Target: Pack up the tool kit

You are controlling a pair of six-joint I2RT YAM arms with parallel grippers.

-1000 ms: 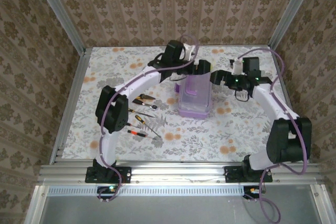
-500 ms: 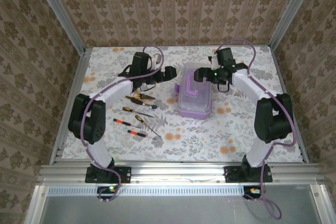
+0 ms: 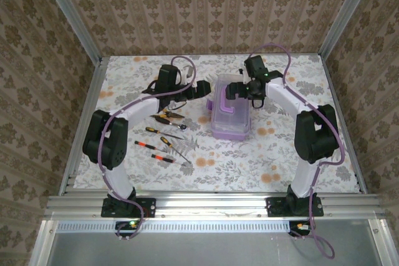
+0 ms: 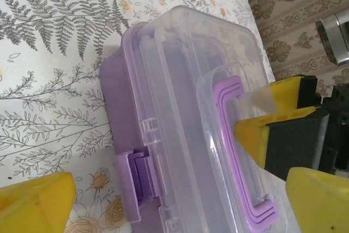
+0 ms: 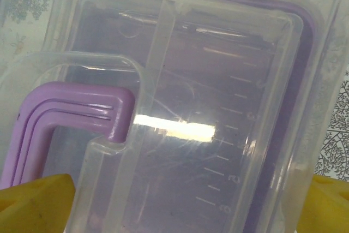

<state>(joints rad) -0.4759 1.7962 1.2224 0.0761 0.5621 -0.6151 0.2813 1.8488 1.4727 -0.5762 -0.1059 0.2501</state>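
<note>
The purple tool box stands mid-table with its clear lid down and the purple handle lying flat on top. A purple side latch faces my left wrist camera. My left gripper is open just left of the box's far end, its yellow fingertips spread wide. My right gripper hovers open over the far end of the lid, with its fingertips on either side. Orange-handled pliers, a wrench and black-orange screwdrivers lie on the cloth left of the box.
The table wears a floral cloth and is fenced by aluminium rails and wallpapered walls. Bare cloth lies to the right of and in front of the box. My right gripper's yellow fingers show in the left wrist view, close over the handle.
Both arms changed posture. My left gripper drew back leftward from the box's far end. My right gripper shifted left, over the lid's far end.
</note>
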